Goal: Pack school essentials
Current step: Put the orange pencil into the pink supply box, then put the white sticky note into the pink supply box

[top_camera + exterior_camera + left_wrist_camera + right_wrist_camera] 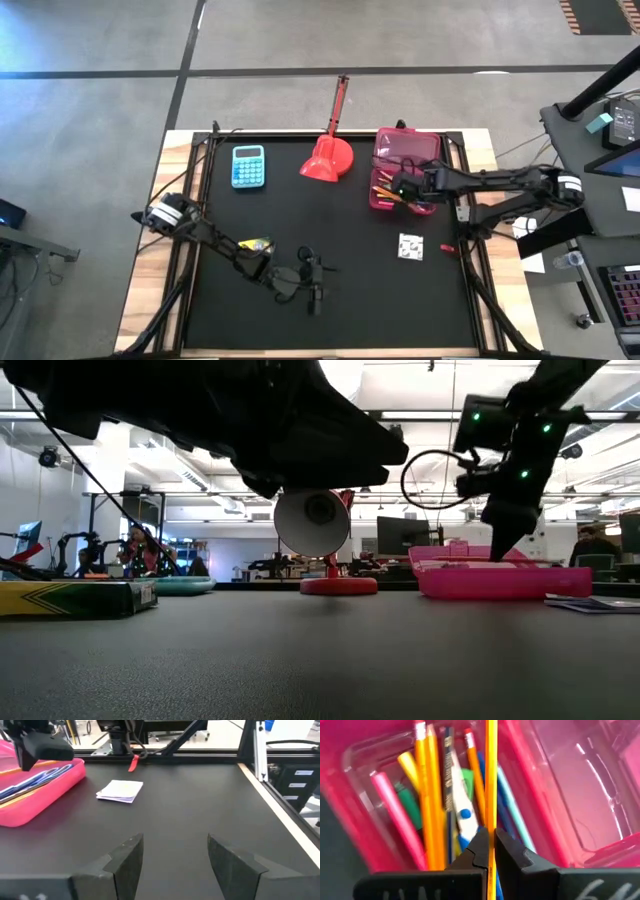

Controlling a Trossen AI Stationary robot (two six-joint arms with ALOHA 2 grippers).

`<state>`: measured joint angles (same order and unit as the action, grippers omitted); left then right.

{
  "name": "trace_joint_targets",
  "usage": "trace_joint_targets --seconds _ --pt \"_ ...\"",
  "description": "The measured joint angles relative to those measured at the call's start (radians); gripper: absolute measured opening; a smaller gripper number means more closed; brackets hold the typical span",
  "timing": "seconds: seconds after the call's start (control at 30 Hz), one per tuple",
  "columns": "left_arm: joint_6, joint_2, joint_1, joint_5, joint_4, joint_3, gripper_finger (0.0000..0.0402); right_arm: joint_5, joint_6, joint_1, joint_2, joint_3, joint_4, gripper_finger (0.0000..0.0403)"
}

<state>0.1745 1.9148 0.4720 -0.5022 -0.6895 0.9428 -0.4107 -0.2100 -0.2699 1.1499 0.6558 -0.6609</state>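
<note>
From above, the right tool [405,187] hovers over the pink case [425,147]; the left tool [318,277] waits released, low on the surface [350,300]. Right wrist: clenched on an orange pencil [491,780] above the packed pens. Next, I judge, lower and release it.

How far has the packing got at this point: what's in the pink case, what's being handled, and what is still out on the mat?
Done: pencils, pens and scissors already lie in the pink case. In hand: the right gripper, jaws shut on a yellow pencil, is over the case. Left: the crayon box, the white square and a small red piece are still on the mat. The left gripper sits open near the front.
</note>
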Motion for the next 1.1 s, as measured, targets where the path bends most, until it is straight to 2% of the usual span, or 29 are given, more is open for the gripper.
trace_joint_targets --seconds 0.23,0.33,0.57,0.77,0.87,1.0,1.1 --pt "0.0 0.0 -0.003 0.003 0.003 0.0 0.0203 0.013 0.04 -0.084 0.03 -0.001 0.061 0.0019" --pt "0.0 0.0 -0.003 0.003 0.007 0.0 0.0203 0.05 0.04 -0.097 0.037 0.004 0.062 0.0033" --pt "0.001 0.0 -0.003 0.003 0.021 0.0 0.0203 0.053 0.007 -0.097 0.038 0.014 0.044 0.0079" --pt "0.001 0.0 -0.003 0.003 0.021 0.0 0.0203 0.062 -0.169 -0.088 0.038 0.083 -0.096 0.0118" --pt "0.001 0.0 -0.003 0.003 0.021 0.0 0.0203 0.132 -0.264 -0.061 0.037 0.112 -0.167 0.0127" --pt "0.001 -0.001 -0.005 0.003 0.019 0.0 0.0203 0.244 -0.399 0.022 0.037 0.116 -0.182 0.0125" --pt "0.001 -0.001 -0.008 0.003 0.019 0.0 0.0203 0.255 -0.493 0.129 0.041 0.116 -0.182 0.0117"
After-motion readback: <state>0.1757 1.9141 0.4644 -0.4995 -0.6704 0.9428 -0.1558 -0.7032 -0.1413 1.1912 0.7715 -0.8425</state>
